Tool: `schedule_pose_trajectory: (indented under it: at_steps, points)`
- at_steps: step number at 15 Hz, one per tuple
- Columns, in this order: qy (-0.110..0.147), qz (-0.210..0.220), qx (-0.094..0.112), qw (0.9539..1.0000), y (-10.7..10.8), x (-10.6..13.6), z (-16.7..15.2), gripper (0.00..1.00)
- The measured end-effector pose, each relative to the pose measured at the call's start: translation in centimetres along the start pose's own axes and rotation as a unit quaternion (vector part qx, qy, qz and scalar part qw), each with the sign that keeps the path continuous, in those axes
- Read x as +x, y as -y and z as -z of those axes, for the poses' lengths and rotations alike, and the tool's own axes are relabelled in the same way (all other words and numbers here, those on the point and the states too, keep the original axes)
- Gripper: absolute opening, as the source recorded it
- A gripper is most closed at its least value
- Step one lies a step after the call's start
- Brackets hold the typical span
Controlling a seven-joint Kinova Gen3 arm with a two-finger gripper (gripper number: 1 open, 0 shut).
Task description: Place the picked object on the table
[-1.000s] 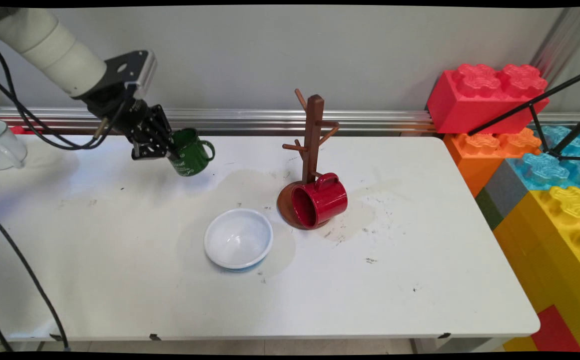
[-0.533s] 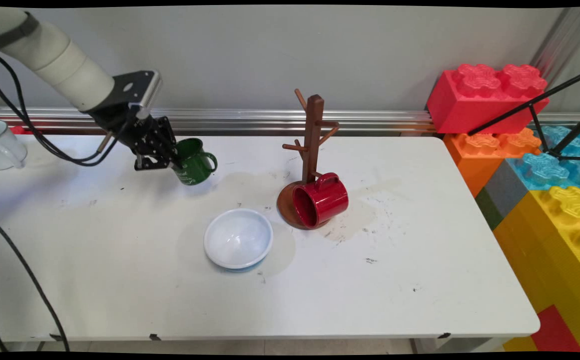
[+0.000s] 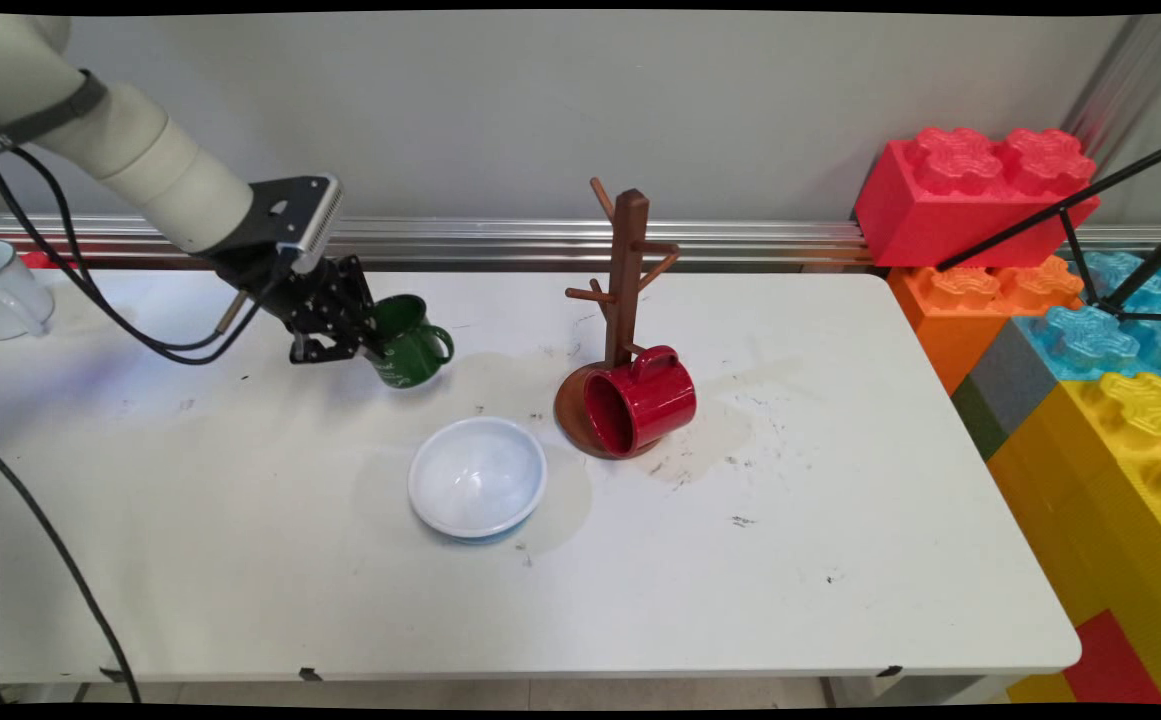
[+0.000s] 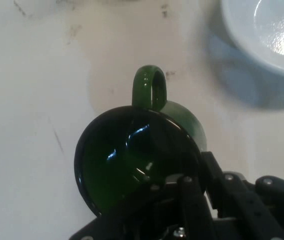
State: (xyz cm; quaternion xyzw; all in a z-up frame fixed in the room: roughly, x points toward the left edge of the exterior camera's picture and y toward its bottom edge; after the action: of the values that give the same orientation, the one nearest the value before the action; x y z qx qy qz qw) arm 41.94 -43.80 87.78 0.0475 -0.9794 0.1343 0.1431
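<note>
Firmly clamped on the green mug's (image 3: 410, 342) rim, the gripper (image 3: 365, 345) carries it tilted; keeping it level, clear of the bowl (image 3: 477, 476), seems wise.

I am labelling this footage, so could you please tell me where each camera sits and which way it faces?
Main view: fixed above the table's near side, looking down across it to the wall; shows the arm and tool gripping the green mug.
Hand view: on the hand, looking along the tool down into the green mug; shows black linkage.
Shared: green mug, white bowl.
</note>
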Motion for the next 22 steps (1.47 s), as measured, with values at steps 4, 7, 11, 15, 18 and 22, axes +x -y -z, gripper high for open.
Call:
schedule_pose_trajectory:
  at_steps: [4,7,11,15,18,22]
  points:
    - [-0.009,-0.017,0.003,0.9998,-0.5,0.7,-1.2,0.00]
    - [-0.010,-0.029,0.004,0.9995,-0.8,0.9,-1.9,0.00]
    - [-0.006,-0.045,0.004,0.9990,-1.1,0.9,-2.7,0.00]
    - [-0.002,-0.055,0.004,0.9985,-1.3,0.9,-3.5,0.00]
    - [0.001,-0.060,0.003,0.9982,-1.4,0.8,-3.9,0.00]
    - [0.005,-0.068,0.001,0.9977,-1.7,0.7,-4.6,0.00]
